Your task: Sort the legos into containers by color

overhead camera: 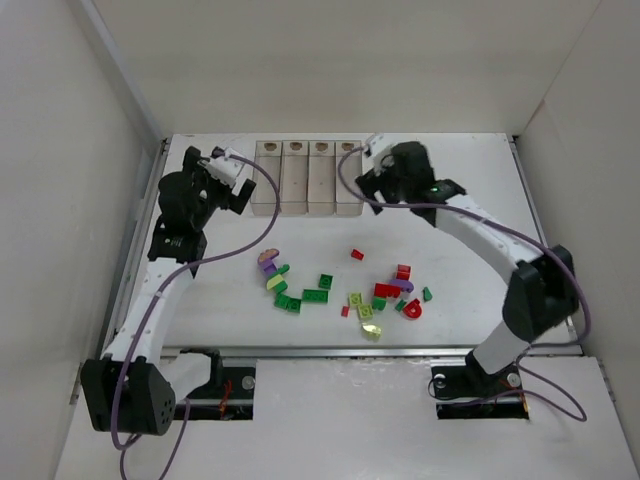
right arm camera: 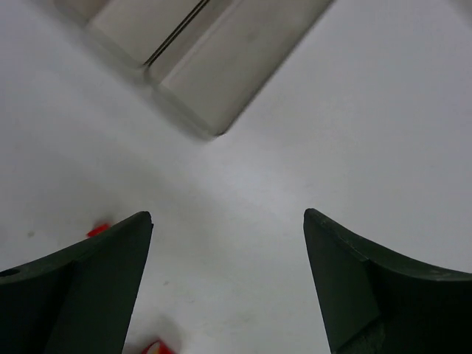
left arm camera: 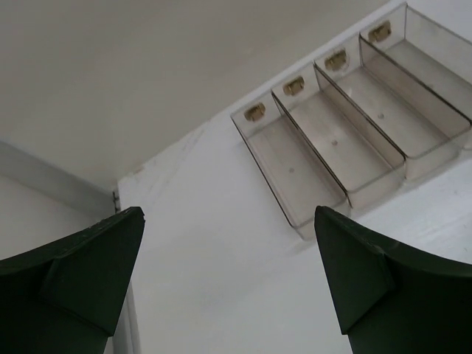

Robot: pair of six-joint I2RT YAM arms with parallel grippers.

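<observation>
The legos lie scattered on the white table in front of the arms: purple point(overhead camera: 267, 258), dark green point(overhead camera: 315, 295), yellow-green point(overhead camera: 355, 299) and red point(overhead camera: 387, 290). The containers point(overhead camera: 307, 178), four clear boxes in a row, stand at the back and look empty; they also show in the left wrist view point(left arm camera: 346, 125). My left gripper point(overhead camera: 222, 172) is open and empty point(left arm camera: 228, 214), raised left of the boxes. My right gripper point(overhead camera: 372, 185) is open and empty point(right arm camera: 227, 215), over bare table by the row's right near corner point(right arm camera: 221, 66). A red lego point(right arm camera: 97, 229) shows beside its left finger.
White walls enclose the table on the left, back and right. A metal rail point(overhead camera: 150, 230) runs along the table's left edge. Another red piece point(right arm camera: 156, 346) shows at the bottom edge of the right wrist view.
</observation>
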